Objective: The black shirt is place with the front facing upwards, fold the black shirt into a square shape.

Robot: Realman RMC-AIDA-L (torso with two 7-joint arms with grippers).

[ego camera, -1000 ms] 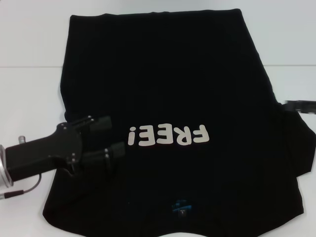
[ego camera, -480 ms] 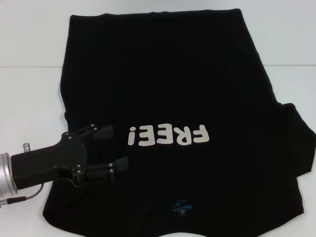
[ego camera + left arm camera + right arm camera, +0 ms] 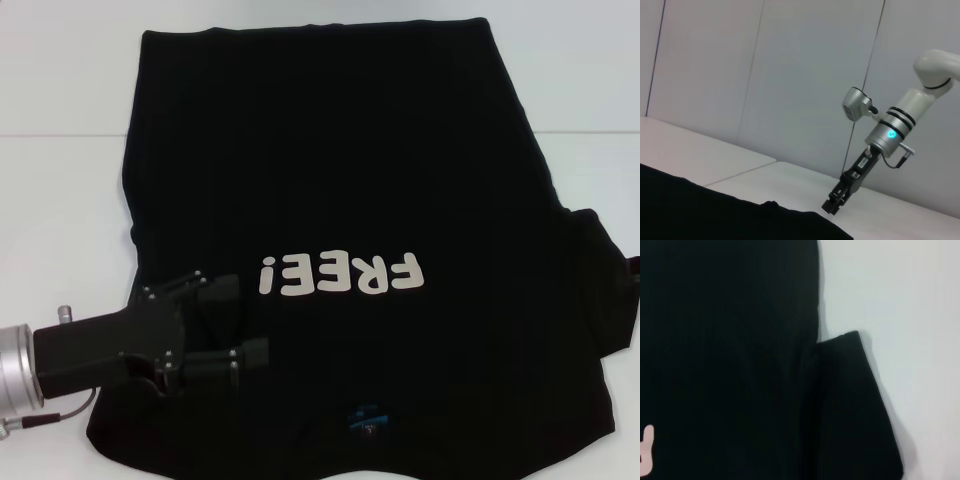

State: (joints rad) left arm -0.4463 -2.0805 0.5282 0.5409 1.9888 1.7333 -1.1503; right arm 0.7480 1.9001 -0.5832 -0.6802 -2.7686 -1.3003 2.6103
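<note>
1. A large black shirt [image 3: 340, 200] lies spread flat, front up, over most of a white counter [image 3: 60, 200]. It reaches from the far edge to the near edge, with its neck toward the near edge.
2. White "FREE!" lettering [image 3: 342, 275] crosses the chest, reading upside down from the head view. A small teal neck label [image 3: 368, 417] sits by the near edge.
3. One short sleeve [image 3: 850, 405] fans out toward the counter's right edge. The cloth looks smooth, with few wrinkles.
4. The shirt is likely light, soft and limp. It should drape and sag when lifted, so a pinch at a sleeve, shoulder or hem edge seems the best hold.
5. The left hand [image 3: 245, 320] hovers low over the shirt near the counter's near-left corner, its two fingers spread apart and pinching nothing.
6. The right hand [image 3: 832, 205] hangs beyond the shirt's edge, over bare counter. I cannot tell how its fingers stand.
</note>
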